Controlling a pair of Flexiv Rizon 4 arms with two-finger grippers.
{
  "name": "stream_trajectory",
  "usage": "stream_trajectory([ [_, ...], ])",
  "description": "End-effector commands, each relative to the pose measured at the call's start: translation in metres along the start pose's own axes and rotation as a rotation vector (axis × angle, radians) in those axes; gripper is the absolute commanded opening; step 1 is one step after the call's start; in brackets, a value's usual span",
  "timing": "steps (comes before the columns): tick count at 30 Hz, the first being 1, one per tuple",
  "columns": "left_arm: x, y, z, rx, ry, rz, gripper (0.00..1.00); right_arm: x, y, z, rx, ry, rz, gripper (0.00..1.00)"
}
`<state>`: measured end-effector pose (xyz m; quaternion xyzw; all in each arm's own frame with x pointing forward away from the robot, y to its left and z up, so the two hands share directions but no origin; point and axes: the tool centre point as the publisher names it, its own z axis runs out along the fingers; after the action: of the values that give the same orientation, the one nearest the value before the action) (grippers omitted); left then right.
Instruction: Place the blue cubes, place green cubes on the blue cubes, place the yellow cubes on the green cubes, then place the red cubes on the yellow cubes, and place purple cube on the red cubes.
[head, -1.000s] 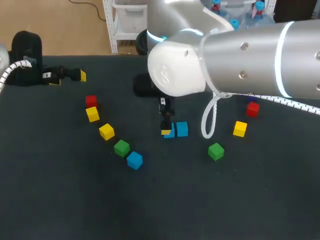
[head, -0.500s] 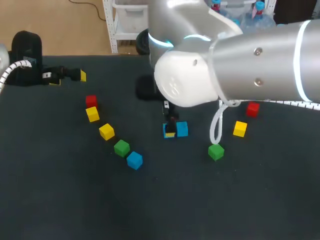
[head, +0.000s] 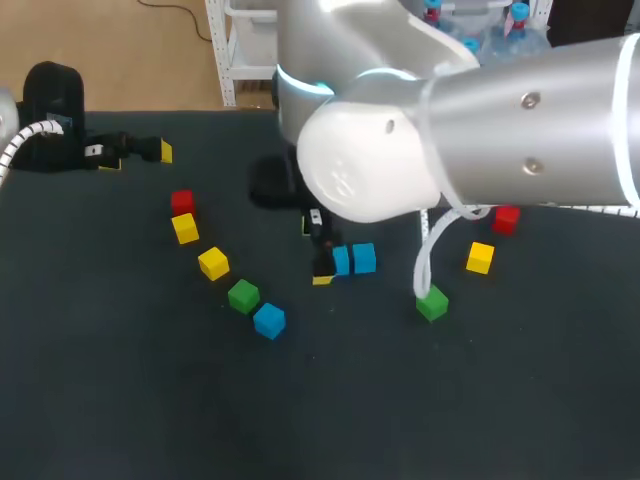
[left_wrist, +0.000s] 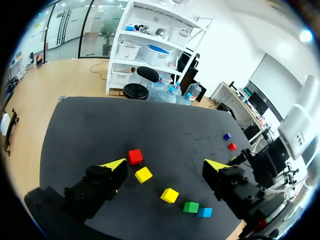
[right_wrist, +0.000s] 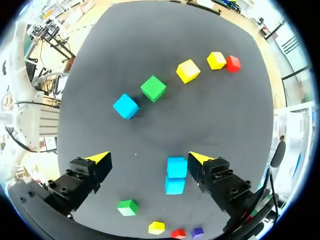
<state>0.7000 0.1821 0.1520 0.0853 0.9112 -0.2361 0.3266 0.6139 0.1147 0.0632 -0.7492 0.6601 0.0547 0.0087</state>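
Two small blue cubes (head: 354, 259) sit almost touching, side by side, near the dark worktop's (head: 120, 400) middle. The right pincer (right_wrist: 148, 160) hangs released, one finger just beside them. The left pincer (left_wrist: 166, 167) is spread wide by the far left edge.

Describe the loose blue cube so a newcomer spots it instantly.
On the dark table, a diagonal row of five cubes runs along the left arm's side. The blue cube is that row's near end, next to the green cube. Unlike the blue pair mid-table, it sits beside no other blue.
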Motion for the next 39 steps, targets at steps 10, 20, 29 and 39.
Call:
stream_trajectory([
  [10,0.001,0.003,0.000,0.012,-0.006,0.002,1.00,0.064,0.011,-0.076,0.273,-0.094,0.067,1.00],
  [20,0.001,0.003,0.000,0.012,-0.006,0.002,1.00,0.107,0.028,-0.116,0.389,-0.119,0.147,1.00],
  [29,0.001,0.003,0.000,0.012,-0.006,0.002,1.00,0.131,0.036,-0.119,0.369,-0.079,0.150,1.00],
  [39,0.001,0.003,0.000,0.012,-0.006,0.002,1.00,0.131,0.036,-0.119,0.369,-0.079,0.150,1.00],
])
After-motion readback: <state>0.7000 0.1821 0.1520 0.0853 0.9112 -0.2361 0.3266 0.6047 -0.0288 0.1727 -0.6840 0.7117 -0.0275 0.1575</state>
